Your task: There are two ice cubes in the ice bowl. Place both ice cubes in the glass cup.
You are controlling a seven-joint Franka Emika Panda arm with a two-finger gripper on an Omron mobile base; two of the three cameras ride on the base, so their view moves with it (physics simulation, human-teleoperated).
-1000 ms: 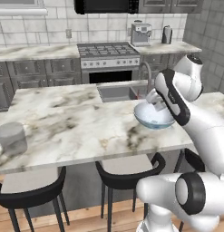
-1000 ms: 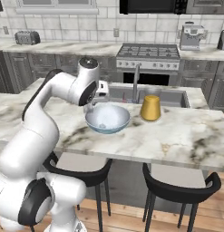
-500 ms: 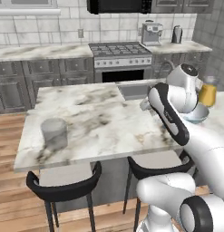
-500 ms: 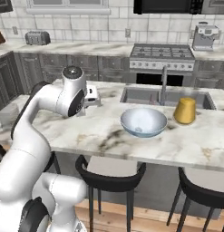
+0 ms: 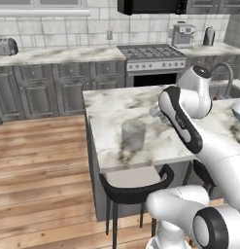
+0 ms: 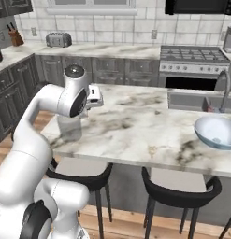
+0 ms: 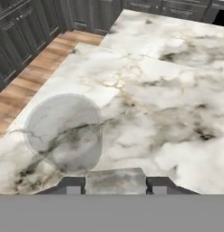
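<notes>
The glass cup (image 7: 63,131) stands near the island's left corner, below and left of my gripper (image 7: 115,185). A small pale translucent ice cube (image 7: 114,176) sits squeezed between the two fingertips. In the right base view my hand (image 6: 95,96) hovers just above and right of the glass cup (image 6: 70,127), over the counter. The glass cup (image 5: 133,135) stands alone on the marble in front of the arm. The ice bowl (image 6: 217,131) rests far to the right, and its rim (image 5: 238,110) shows at the picture's edge. I cannot make out a cube inside it.
The island's corner and left edge lie close to the cup, with wooden floor (image 5: 39,160) beyond. Black stools (image 6: 177,191) stand under the front edge. A sink with a tap (image 6: 223,88) lies behind the bowl. A stove (image 5: 150,56) stands at the back.
The base has driven left along the island, so the whole scene has shifted right. My gripper has left the bowl and now hangs beside the cup with the ice cube.
</notes>
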